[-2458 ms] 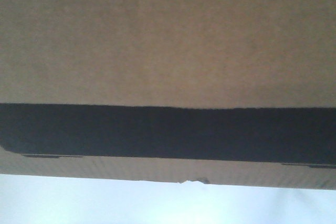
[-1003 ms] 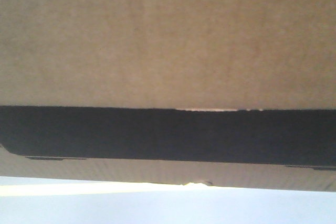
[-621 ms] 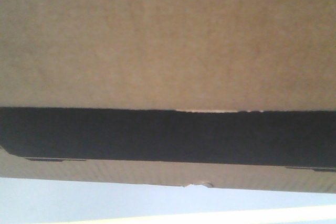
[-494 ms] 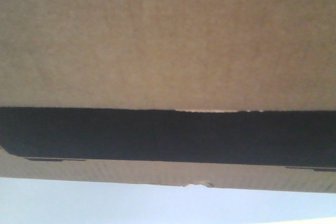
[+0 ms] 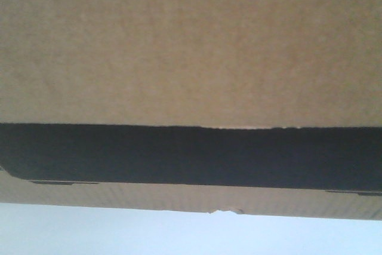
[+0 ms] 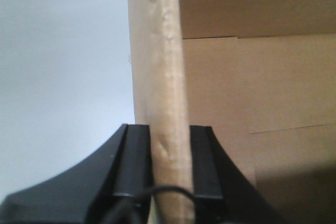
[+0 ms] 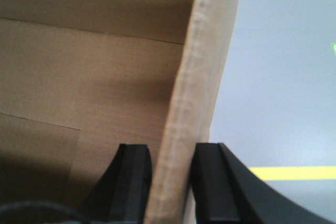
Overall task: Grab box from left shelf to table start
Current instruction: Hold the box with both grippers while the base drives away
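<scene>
In the front-facing view, nearly the whole frame is filled by the box (image 5: 191, 46), seen very close. Plain brown corrugated cardboard is shown above, and a wide black printed band (image 5: 191, 156) is crossed below it. Under the box's lower edge a pale blank surface (image 5: 179, 234) is seen. No gripper is shown in this view, and what the box rests on cannot be told.

The grips are shown only by the wrist views. The left gripper (image 6: 170, 166) is seen clamped on the left side wall (image 6: 160, 66) of the box. One black finger (image 6: 137, 166) is pressed against the outside and the other against the inside, where the brown interior panels are visible. A thin black cable (image 6: 157, 190) is draped across the base of the fingers.

The right gripper (image 7: 170, 182) is likewise closed on the right side wall (image 7: 197, 77), which is slightly tilted between the pads. Beyond that wall a grey floor (image 7: 283, 103) with a yellow line (image 7: 294, 172) is seen.
</scene>
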Robot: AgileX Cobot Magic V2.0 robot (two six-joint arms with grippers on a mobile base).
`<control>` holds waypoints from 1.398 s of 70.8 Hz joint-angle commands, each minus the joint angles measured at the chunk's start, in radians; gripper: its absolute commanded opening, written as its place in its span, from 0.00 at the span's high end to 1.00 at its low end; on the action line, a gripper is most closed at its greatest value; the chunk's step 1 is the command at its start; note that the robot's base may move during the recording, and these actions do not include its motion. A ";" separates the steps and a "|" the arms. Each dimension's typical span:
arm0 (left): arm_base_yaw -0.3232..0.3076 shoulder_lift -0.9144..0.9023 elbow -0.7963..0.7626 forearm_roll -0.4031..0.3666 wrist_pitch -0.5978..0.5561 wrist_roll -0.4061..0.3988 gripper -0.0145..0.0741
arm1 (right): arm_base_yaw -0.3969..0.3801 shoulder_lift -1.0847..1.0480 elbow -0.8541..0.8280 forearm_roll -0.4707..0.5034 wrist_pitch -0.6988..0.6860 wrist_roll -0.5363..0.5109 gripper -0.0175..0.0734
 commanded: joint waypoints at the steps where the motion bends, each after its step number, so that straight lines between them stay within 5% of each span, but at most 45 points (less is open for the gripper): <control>1: -0.030 -0.008 -0.041 -0.225 -0.140 0.017 0.95 | 0.010 0.007 -0.032 0.148 -0.146 -0.011 0.74; 99: -0.030 0.013 -0.041 -0.230 -0.124 0.017 0.95 | 0.010 0.033 -0.032 0.148 -0.143 -0.011 0.74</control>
